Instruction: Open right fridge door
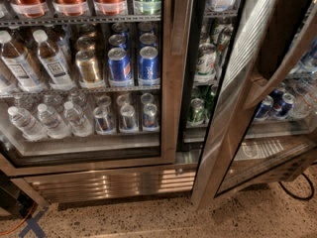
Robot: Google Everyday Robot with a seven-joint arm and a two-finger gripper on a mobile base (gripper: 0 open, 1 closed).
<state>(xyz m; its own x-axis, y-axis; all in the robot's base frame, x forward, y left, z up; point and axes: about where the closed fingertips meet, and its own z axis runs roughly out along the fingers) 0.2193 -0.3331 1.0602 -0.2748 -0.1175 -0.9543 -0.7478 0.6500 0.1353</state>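
The right fridge door (pixel 233 113) stands ajar, with its wide steel frame swung out toward me and running diagonally from the top right to the floor. A slanted steel handle bar (pixel 277 76) crosses its glass. Green-and-white cans (pixel 205 58) show in the open gap between the doors. Blue cans (pixel 277 105) show through the pane. The gripper is not in view.
The left door (pixel 171 83) is shut, with water bottles (pixel 49 120), blue cans and red cans behind its glass. A steel grille (pixel 109 182) runs along the base. A black cable (pixel 297 190) lies on the speckled floor at the right, and an orange cord (pixel 17 224) at the bottom left.
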